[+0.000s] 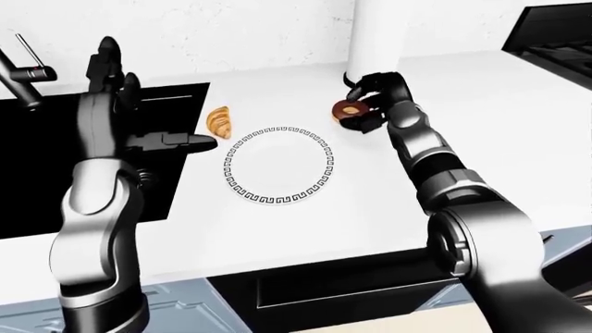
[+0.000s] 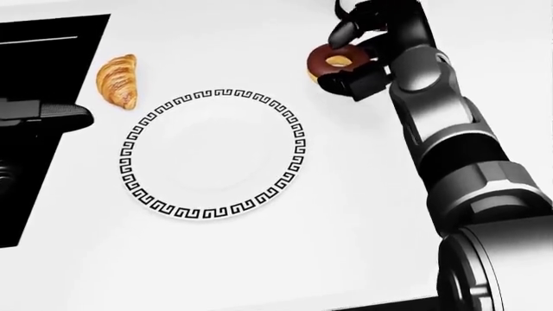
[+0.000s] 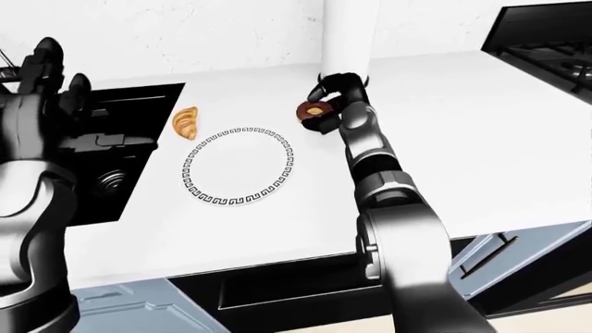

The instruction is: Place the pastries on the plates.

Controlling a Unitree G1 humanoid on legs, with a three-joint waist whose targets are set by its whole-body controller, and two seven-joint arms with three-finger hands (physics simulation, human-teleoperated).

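A chocolate-glazed donut [image 2: 332, 63] sits tilted at the top right of the head view, and my right hand [image 2: 345, 57] is shut on it, fingers curled over its top and thumb under its lower edge. To its lower left lies a white plate with a black key-pattern rim [image 2: 130, 170], with nothing on it. A golden croissant [image 2: 118, 80] rests on the white counter just beyond the plate's upper left. In the left-eye view my left hand [image 1: 139, 111] is raised over the sink edge, open, fingers pointing up and thumb [image 1: 189, 142] stretched toward the croissant.
A black sink [image 1: 37, 173] with a faucet [image 1: 23, 66] fills the left. A white cylinder [image 1: 379, 35] stands just behind the donut. A dark stove [image 1: 555, 35] is at the top right. The counter's near edge [image 1: 305, 260] runs above dark drawers.
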